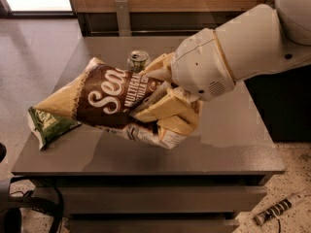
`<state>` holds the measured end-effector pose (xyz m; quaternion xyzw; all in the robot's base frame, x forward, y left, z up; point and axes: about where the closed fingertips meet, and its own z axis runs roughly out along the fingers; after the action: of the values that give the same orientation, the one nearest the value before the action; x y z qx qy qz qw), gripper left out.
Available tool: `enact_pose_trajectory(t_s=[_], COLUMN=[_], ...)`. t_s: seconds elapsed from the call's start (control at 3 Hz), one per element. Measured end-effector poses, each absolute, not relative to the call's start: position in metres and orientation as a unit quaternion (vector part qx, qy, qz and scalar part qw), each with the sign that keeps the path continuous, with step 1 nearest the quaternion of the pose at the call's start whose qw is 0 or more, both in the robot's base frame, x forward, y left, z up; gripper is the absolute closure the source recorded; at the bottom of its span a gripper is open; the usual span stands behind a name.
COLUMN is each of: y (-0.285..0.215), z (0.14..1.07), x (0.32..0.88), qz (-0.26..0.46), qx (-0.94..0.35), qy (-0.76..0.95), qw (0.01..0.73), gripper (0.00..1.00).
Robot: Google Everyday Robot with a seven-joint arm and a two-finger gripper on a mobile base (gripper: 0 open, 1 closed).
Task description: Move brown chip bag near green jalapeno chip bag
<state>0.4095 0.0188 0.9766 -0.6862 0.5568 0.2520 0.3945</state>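
My gripper (160, 106) is opening around the brown chip bag (97, 101), a glossy bag with a dark brown centre, white script and tan-yellow edges. The bag is tilted above the left half of the grey table (233, 149). The bag's left end hangs over the green jalapeno chip bag (48, 125), which lies flat at the table's left front corner and is partly hidden under it. The tan fingers (163, 108) are opening at the bag's right end.
A drink can (138, 58) stands upright on the table just behind the brown bag. A dark cabinet (277, 106) stands right of the table. Cables (29, 208) lie on the floor at the lower left.
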Motion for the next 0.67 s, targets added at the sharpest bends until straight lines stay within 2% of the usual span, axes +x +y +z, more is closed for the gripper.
enact_pose_trajectory(t_s=[0.33,0.67], y=[0.0205,0.0217], z=[0.9788,0.9802], x=[0.4077,0.4064], qz=[0.249,0.248], qx=[-0.688,-0.689], qy=[0.556,0.555], qw=[0.395,0.395], gripper=[0.07,0.00])
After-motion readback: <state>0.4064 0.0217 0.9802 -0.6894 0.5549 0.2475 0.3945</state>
